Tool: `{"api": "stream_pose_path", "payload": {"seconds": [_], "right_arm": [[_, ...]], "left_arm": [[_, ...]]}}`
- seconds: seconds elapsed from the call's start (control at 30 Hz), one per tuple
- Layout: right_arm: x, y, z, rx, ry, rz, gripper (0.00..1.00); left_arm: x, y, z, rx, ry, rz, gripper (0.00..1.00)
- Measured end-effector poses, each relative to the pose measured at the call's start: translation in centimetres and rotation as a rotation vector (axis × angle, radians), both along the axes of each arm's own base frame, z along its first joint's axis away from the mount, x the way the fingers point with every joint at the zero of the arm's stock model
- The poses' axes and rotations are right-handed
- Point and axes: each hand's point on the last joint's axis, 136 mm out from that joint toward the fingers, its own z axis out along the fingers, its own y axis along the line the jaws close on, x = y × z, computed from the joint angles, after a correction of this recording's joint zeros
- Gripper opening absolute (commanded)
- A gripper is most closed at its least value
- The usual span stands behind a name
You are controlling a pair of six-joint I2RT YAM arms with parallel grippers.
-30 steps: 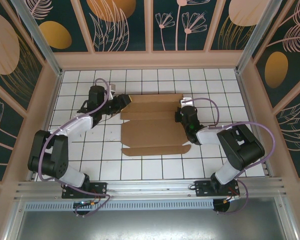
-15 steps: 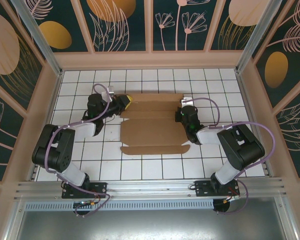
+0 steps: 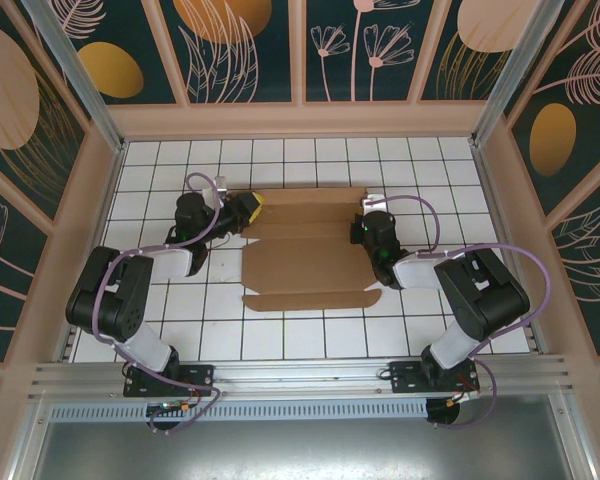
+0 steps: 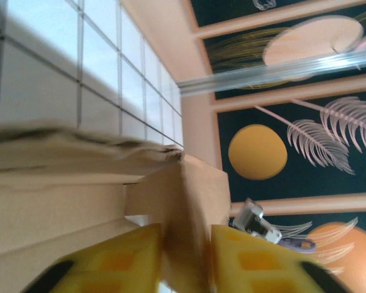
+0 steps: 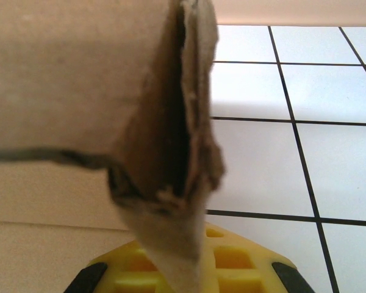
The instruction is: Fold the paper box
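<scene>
Nearest to me, the aluminium rail (image 3: 300, 378) is running across the front edge with both arm bases bolted to it. Beyond it the white tiled table (image 3: 310, 335) is spreading out, its dark grout lines showing all round the work.

The paper box (image 3: 305, 262) is lying around the middle of the table, mostly flat, its creased panels stacked from front to back and a narrow strip along its near edge. The left arm (image 3: 110, 305) is bending in from the left and the right arm (image 3: 475, 290) from the right, each trailing a purple cable.

The left gripper (image 3: 250, 207) is sitting at the box's far left corner. On its wrist camera I'm seeing the yellow fingers (image 4: 119, 262) opening around a raised cardboard flap (image 4: 195, 207). The right gripper (image 3: 361, 228) is touching the box's right edge. Its own camera is giving me a ragged cardboard edge (image 5: 171, 152) hanging over a yellow finger (image 5: 232, 256), and I cannot tell whether it is gripping or slack.

Farther back, peach-coloured framing (image 3: 300, 118) is bordering the tiles, and dark teal panels (image 3: 245, 50) with orange discs and pale leaf drawings are closing the room in.
</scene>
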Motion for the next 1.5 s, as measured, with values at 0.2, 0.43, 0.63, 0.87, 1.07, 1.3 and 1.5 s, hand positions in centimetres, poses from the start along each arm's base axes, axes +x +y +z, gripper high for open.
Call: {"api": "stream_pose_path", "payload": {"seconds": [0.2,0.43,0.63,0.87,1.07,1.3,1.5], "right_arm": [[0.1,-0.5,0.0,-0.013,0.0,-0.032,0.04],[0.2,-0.6,0.0,-0.023,0.006,-0.04,0.03],[0.2,-0.6,0.1,-0.022,0.006,-0.039,0.03],[0.2,-0.5,0.0,-0.02,0.007,-0.035,0.03],[0.2,-0.4,0.0,-0.017,0.009,-0.028,0.03],[0.1,-0.2,0.0,-0.012,0.011,-0.017,0.04],[0.1,0.0,0.0,-0.008,0.012,-0.008,0.04]], "left_arm": [[0.4,2.7,3.2,0.251,-0.065,0.129,0.22],[-1.7,2.5,0.9,0.604,-0.066,0.154,0.08],[-3.0,2.9,-6.8,0.797,0.105,0.073,0.01],[-0.1,3.2,-9.4,0.858,0.175,0.093,0.09],[3.2,5.1,-9.9,0.852,0.19,0.16,0.2],[3.4,6.1,-12.4,0.869,0.247,0.158,0.33],[3.6,5.9,-14.0,0.872,0.274,0.14,0.44]]}}
